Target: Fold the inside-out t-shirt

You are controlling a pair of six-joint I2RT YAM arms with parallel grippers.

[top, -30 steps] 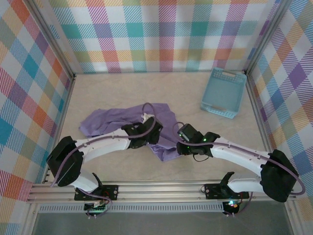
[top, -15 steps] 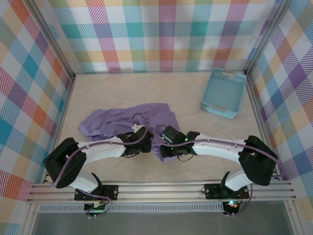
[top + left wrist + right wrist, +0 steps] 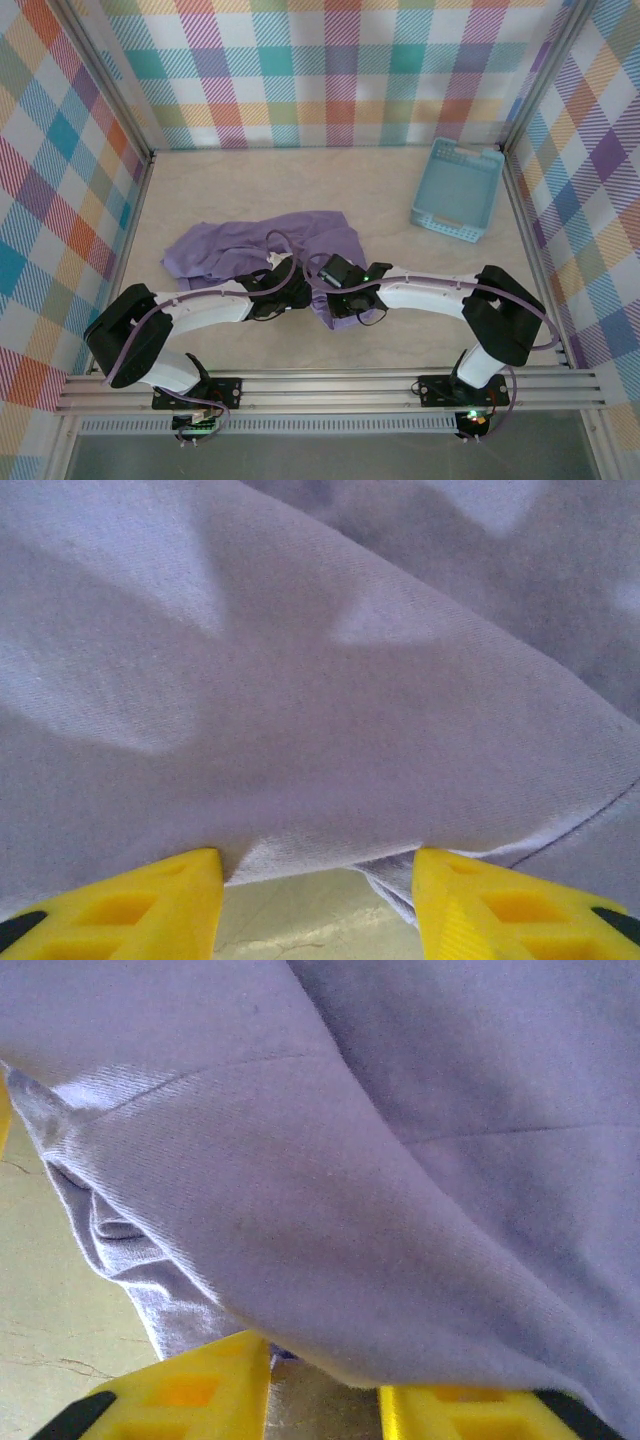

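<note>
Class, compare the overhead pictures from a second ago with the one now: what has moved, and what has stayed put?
The right gripper slid left over the near edge of the t-shirt, close to the left gripper, its elbow swinging inward. The left gripper drew back slightly. The t-shirt stays crumpled in place; the light blue basket has not moved.

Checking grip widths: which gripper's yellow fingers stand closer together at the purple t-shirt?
The right gripper: its yellow fingers leave a narrow gap under the lavender-purple fabric t-shirt, whereas those of the left gripper stand wide apart.
</note>
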